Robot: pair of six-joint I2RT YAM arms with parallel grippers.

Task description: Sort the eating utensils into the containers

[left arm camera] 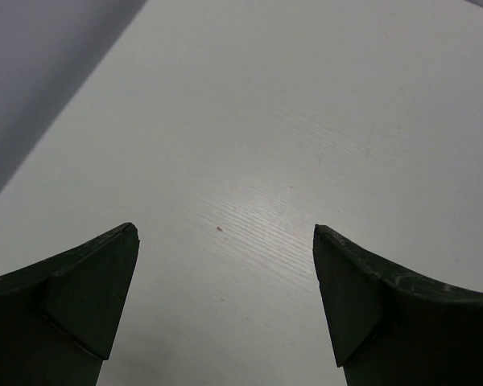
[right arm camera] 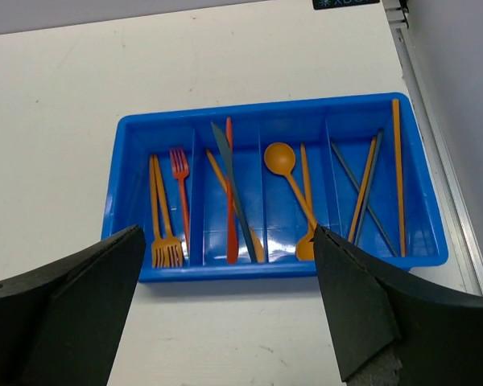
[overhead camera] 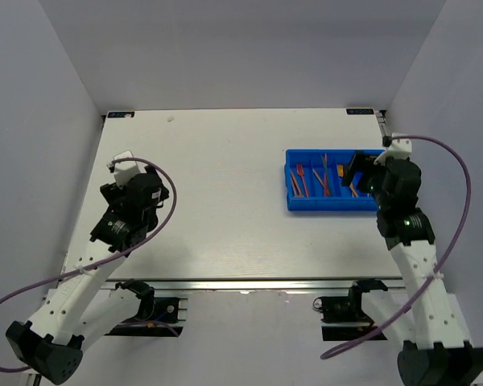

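Note:
The blue four-compartment tray (overhead camera: pixel 330 206) sits at the table's right, also in the right wrist view (right arm camera: pixel 266 109). From left to right its compartments hold orange forks (right arm camera: pixel 158 235) and a red fork (right arm camera: pixel 179 173), a red knife (right arm camera: pixel 230 211) with a grey knife (right arm camera: pixel 224 154) and an orange one, orange spoons (right arm camera: pixel 280 158), and orange and grey sticks (right arm camera: pixel 362 201). My right gripper (right arm camera: pixel 226 233) is open and empty, above the tray's near wall (overhead camera: pixel 359 172). My left gripper (left arm camera: pixel 225 233) is open and empty over bare table at the far left (overhead camera: pixel 117 172). I see no utensil outside the tray.
A metal rail (right arm camera: pixel 444 161) runs along the table's right edge, just beside the tray. Grey walls enclose the table on the left, back and right. Purple cables loop off both arms (overhead camera: pixel 464 201).

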